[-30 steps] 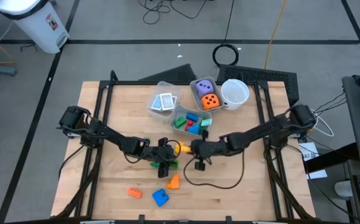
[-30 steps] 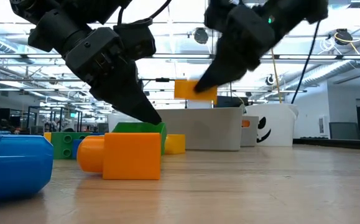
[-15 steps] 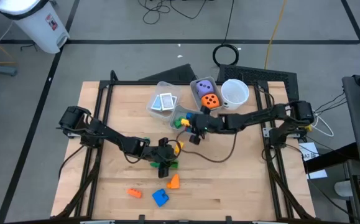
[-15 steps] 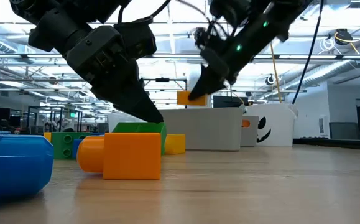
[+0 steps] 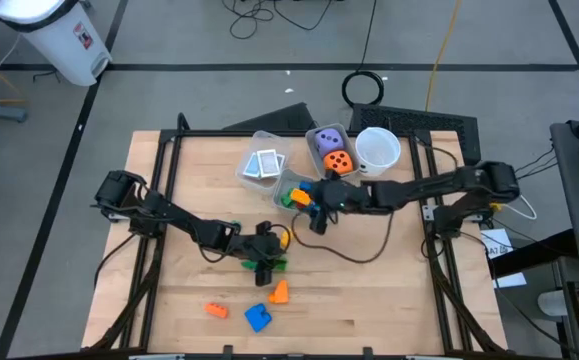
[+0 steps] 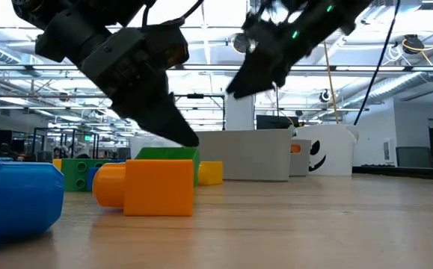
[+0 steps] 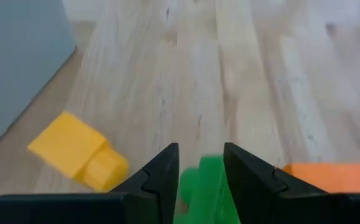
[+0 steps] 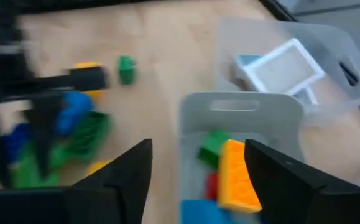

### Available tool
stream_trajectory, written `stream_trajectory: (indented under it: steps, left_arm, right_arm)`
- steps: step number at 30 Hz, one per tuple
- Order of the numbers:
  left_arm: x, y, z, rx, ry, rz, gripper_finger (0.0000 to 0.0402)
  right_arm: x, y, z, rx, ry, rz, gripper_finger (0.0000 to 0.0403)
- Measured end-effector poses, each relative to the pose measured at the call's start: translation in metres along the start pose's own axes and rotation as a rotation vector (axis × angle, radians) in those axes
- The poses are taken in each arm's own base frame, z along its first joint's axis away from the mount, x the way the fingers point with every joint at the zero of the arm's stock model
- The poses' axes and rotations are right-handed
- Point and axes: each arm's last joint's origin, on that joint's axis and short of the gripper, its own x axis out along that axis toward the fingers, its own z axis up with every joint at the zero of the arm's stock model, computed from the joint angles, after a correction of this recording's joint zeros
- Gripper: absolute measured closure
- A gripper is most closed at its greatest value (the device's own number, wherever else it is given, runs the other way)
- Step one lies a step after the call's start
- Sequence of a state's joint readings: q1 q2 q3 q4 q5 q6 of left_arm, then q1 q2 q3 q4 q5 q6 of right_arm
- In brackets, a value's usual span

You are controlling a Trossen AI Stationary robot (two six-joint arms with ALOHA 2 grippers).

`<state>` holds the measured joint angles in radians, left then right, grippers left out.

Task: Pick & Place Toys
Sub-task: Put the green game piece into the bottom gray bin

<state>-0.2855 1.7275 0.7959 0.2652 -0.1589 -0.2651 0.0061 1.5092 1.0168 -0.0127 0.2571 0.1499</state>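
No brand or readable writing shows on anything; the white cup bears only a dark smiling face, seen in the low view alone.

The right gripper hangs over the clear bin of blocks, its fingers spread and grasping nothing. Its wrist view shows an orange block lying free in that bin beside a green block, with white patterned cards in the neighbouring bin.

The left gripper is low over the tabletop, clenched around a green block, which the left wrist view shows between its fingers. A yellow block lies just beside it.

Only the high view shows the purple die and the orange die together in a third bin, and a loose blue block near the tabletop's front edge.
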Motion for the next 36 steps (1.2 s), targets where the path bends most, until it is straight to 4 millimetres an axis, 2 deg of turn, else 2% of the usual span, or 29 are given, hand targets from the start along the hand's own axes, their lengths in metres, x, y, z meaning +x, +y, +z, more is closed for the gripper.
stream_trajectory:
  steps: [7,13,17,21,25,36]
  left_arm:
    - [-0.001,-0.003,0.01,-0.079,-0.106,-0.033,0.027]
    - [-0.003,-0.005,0.012,-0.012,-0.12,-0.038,0.027]
    - [-0.011,-0.021,0.016,0.111,-0.09,-0.005,0.027]
    - [-0.017,-0.036,0.016,0.208,0.129,0.099,0.027]
    - [-0.022,-0.04,0.007,0.236,0.271,0.189,0.027]
    - [-0.023,-0.042,0.004,0.237,0.246,0.252,0.027]
  right_arm:
    - [-0.046,0.037,0.001,-0.056,0.002,0.13,0.0168]
    - [-0.061,0.064,-0.018,-0.11,-0.003,0.148,0.0182]
    - [-0.063,0.069,-0.024,-0.166,0.0,0.121,0.0189]
    - [-0.068,0.067,-0.021,-0.161,-0.015,0.126,0.019]
    - [-0.072,0.066,-0.019,-0.152,-0.025,0.128,0.0191]
    - [-0.073,0.065,-0.019,-0.127,-0.025,0.129,0.0191]
